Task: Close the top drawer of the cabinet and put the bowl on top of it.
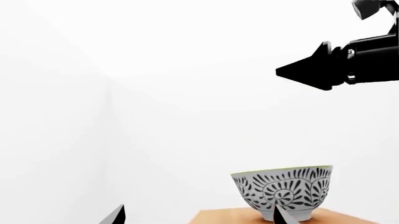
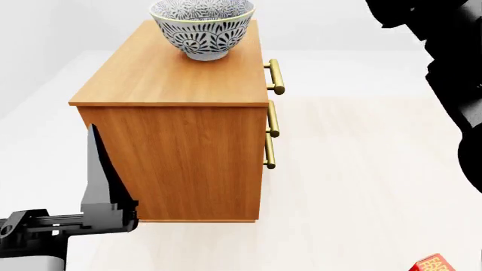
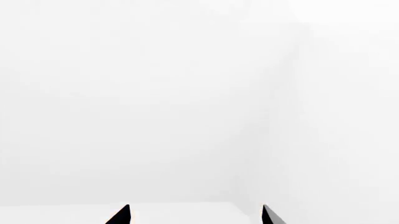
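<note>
The round white bowl with dark blue-grey leaves painted on it (image 2: 202, 28) stands upright on top of the big boxy orange-brown wooden cabinet (image 2: 184, 158). It sits near the far edge of the cabinet top, closer to the edge above the drawers. Nothing is holding it.

The top drawer (image 2: 269, 70) looks pushed in, level with the two drawers under it. Its shiny brass bar handle (image 2: 276, 76) sticks out from the front.

The left tool (image 2: 98, 169) is at about the height of the cabinet top, beside the near corner of the cabinet, away from the bowl. In the left wrist view its two black fingertips (image 1: 117, 215) are wide apart, with nothing between them.

The right tool (image 3: 193, 215) shows two black tips apart, pointing at a bare white wall, with nothing between them.

A small red box (image 2: 430, 264) lies on the pale floor (image 2: 354, 186), far from the cabinet.
</note>
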Motion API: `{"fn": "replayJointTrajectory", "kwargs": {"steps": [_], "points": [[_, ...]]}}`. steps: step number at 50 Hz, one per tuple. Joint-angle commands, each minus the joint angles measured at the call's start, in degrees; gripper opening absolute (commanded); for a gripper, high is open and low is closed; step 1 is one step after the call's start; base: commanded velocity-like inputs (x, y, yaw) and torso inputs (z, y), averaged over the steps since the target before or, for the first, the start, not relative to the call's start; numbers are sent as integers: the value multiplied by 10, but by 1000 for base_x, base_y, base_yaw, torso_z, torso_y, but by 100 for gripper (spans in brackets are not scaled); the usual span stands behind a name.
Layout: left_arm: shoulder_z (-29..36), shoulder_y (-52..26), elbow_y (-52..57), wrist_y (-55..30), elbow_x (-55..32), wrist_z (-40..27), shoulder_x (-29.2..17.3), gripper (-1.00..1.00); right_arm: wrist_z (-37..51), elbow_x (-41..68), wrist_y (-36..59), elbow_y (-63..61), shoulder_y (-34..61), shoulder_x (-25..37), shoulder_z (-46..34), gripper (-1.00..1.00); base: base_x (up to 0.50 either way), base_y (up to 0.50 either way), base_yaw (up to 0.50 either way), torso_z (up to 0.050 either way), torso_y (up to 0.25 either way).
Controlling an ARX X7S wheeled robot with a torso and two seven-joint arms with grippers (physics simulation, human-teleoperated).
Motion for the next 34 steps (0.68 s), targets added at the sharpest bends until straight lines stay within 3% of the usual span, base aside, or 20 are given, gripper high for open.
{"fn": "replayJointTrajectory", "kwargs": {"steps": [1,3,5,9,12,17,24,34], "points": [[18,-19,22,-6,-18,-47,-50,100,229,-32,-82,-330,42,186,7,100,0,0,0,0,0],[21,-23,28,2,-15,-58,-65,100,281,-55,-94,-406,53,224,8,100,0,0,0,0,0],[50,-40,29,36,-17,-107,-118,100,322,-70,-97,-466,61,255,8,100,0,0,0,0,0],[169,-123,29,117,-14,-245,-257,100,391,-98,-97,-559,77,303,9,100,0,0,0,0,0],[262,-203,29,147,-7,-300,-310,100,431,-114,-94,-614,89,331,12,100,0,0,0,0,0],[329,-255,28,150,61,-287,-309,100,480,-132,-87,-681,103,366,18,100,0,0,0,0,0],[323,-248,-21,227,101,-304,-317,100,529,-144,-84,-748,114,407,31,100,0,0,0,0,0],[326,-250,-114,350,180,-282,-296,100,536,-180,-151,-749,78,404,55,100,0,0,0,0,0]]}}
